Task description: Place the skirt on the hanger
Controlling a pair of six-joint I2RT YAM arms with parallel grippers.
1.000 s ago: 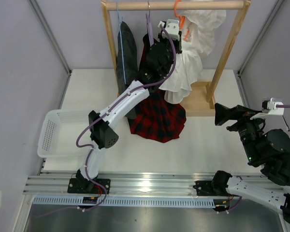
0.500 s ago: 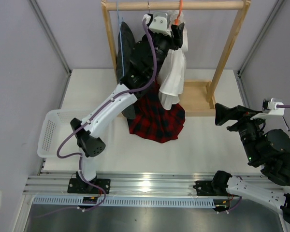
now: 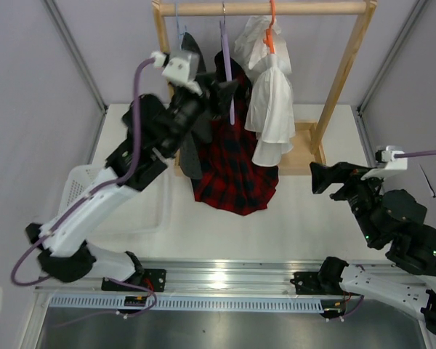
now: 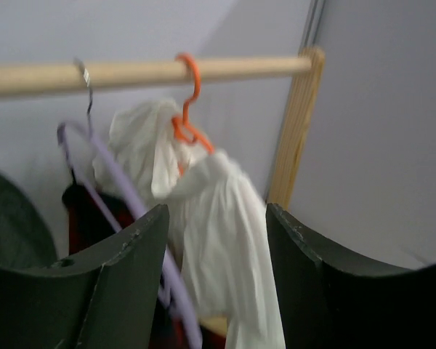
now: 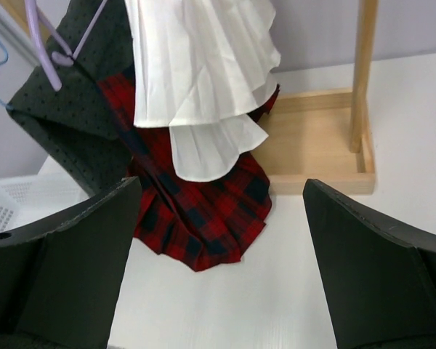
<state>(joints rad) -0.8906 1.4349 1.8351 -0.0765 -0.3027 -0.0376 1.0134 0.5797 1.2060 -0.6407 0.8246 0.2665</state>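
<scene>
Grey walls all round, a white table, and a wooden rack at the 12 o'clock edge of the top view.

Far left at 9 o'clock there's a white basket. The left arm is up high and reaching in. The left gripper has its jaws parted a fair way and there's nothing between them, just a clear look through the gap.

Next along the rod are the dark grey garment, the purple hanger and the plaid shirt. The purple hanger sits just beside my left fingers.

Then the bit that matters. The skirt hangs off the orange hanger, which is hooked on the rod. It's bunched at the top and its long axis drops straight down, which reads as 12 to 6 in the top view. From the left jaws it's dead ahead, about 12 to 1 o'clock in the wrist view, near but not touching.

The right gripper is fully spread and empty. It sits well above the table at about 5 o'clock from the skirt, well apart from it.

So the left arm is clearly the closer one. To me the hang looks done, and I'd reckon backing out without snagging that purple hanger is the only tricky part.
</scene>
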